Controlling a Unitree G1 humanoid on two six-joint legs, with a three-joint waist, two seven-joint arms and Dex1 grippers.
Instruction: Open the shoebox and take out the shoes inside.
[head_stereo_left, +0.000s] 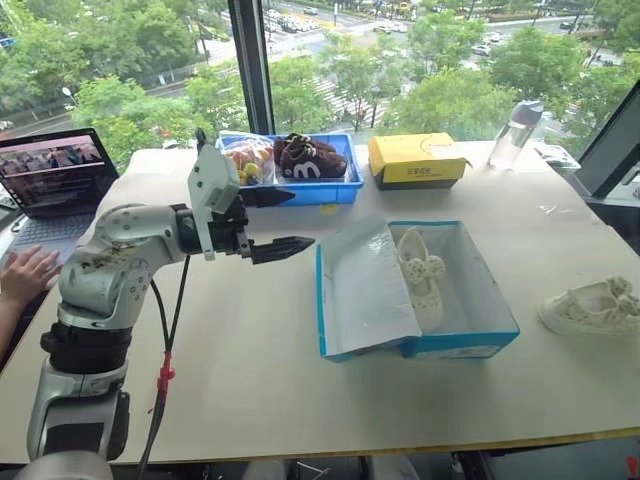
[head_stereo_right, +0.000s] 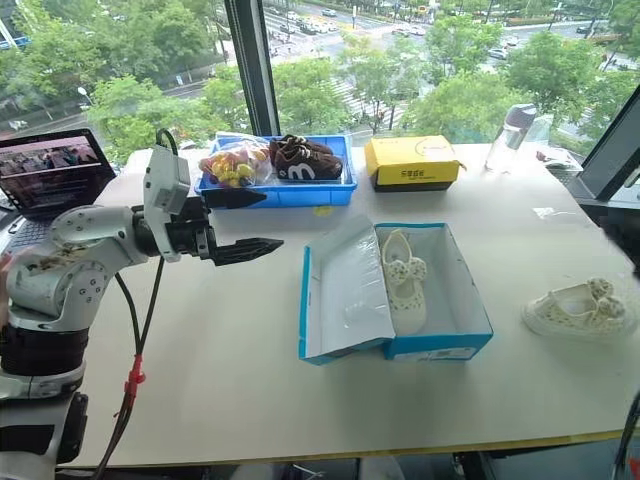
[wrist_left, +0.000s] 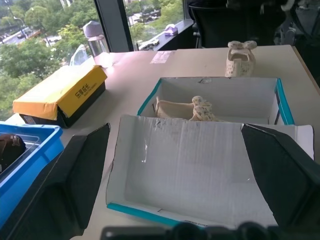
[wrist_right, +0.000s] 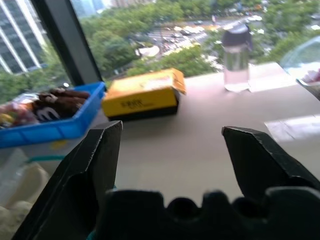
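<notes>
Left eye view: shoebox (head_stereo_left: 440, 330) sits mid-table with its lid (head_stereo_left: 365, 285) flopped open toward the robot's left. One cream shoe (head_stereo_left: 420, 275) is in the box, the other shoe (head_stereo_left: 592, 305) lies out on the table near the right edge.
Left gripper (head_stereo_left: 275, 222): fingers spread wide, holding nothing, hovering level just off the lid's far side and pointing at the box.
Right gripper (wrist_right: 170, 165): its wrist view has both fingers wide apart with nothing between them, looking toward the window.
Progress: I'd call it roughly halfway, box open, one shoe left inside.
Risk 1: the lid isn't pinned, so it could tip back over the shoe if the box gets bumped.
Risk 2: the shoe lies tight against the box wall by the lid, so a grab might catch cardboard and drag the whole box.
Risk 3: the shoe that's out sits close to the table edge, a careless arm swing could knock it off.
Around: blue tray (head_stereo_left: 335, 190) with brown shoes (head_stereo_left: 310, 158), yellow box (head_stereo_left: 415, 160), water bottle (head_stereo_left: 517, 133), a laptop (head_stereo_left: 55, 172) and a person's hand (head_stereo_left: 25, 272) at far left.
In the way: nothing really, just the raised lid between the left gripper and the shoe.
</notes>
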